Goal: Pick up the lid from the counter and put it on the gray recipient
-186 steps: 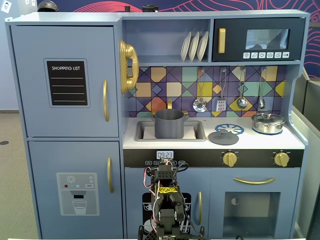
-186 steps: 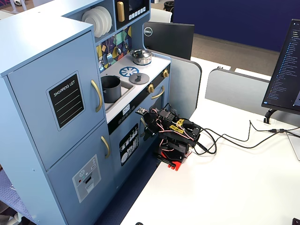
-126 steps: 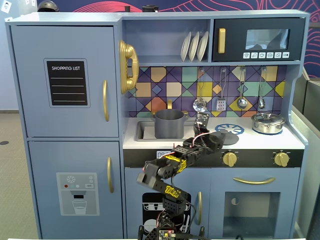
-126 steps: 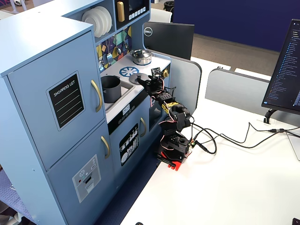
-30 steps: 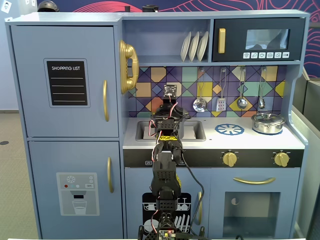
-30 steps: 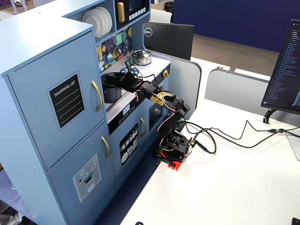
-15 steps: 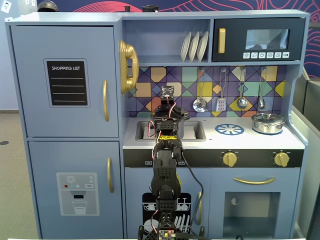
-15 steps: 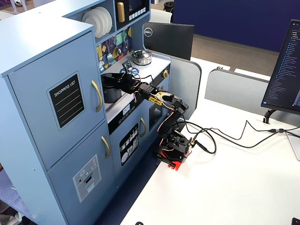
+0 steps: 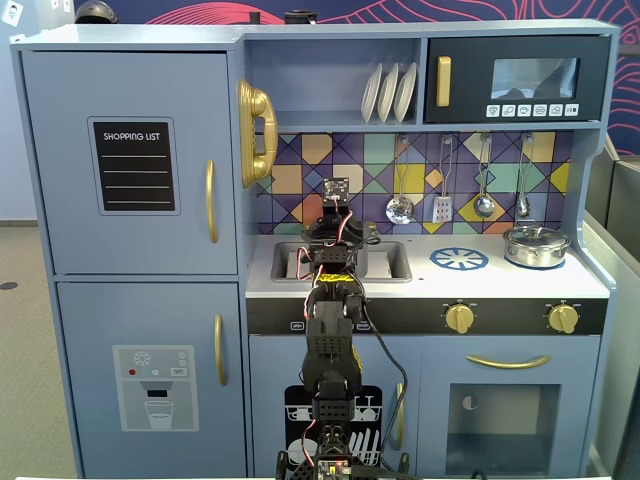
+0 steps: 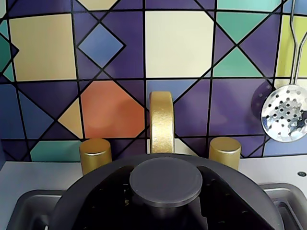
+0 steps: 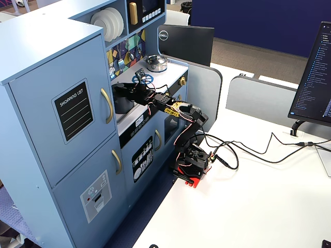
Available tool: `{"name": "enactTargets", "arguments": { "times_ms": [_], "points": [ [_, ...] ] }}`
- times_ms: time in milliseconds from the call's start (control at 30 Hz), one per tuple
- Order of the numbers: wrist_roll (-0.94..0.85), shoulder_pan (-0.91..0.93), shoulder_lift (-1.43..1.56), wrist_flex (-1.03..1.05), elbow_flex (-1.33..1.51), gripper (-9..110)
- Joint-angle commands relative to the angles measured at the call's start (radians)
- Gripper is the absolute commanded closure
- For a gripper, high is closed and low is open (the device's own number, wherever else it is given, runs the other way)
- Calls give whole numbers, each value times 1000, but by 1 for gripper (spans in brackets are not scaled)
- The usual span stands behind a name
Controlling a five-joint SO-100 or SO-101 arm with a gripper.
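arm [image 9: 330, 330] over sink [image 9: 385, 262], silver pot [image 9: 536, 246]

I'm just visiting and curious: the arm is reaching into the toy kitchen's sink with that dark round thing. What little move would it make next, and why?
Probably a small lowering, then letting go. In the wrist view the lid sits right below the camera, over what looks like the gray pot in the sink, in front of the gold faucet. Whether the lid already rests on the rim, or the gripper is shut on it, cannot be told.
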Motion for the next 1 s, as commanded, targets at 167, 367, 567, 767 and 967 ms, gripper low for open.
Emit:
{"name": "enactTargets", "arguments": {
  "times_ms": [167, 367, 567, 767, 967],
  "points": [
    [-23, -6, 112, 77, 28, 84],
    [-38, -12, 256, 339, -52, 82],
    [-25, -52, 575, 910, -133, 89],
    [-29, 0, 914, 1287, 54, 102],
    [107, 17, 1065, 1276, 436, 102]
  ]
}}
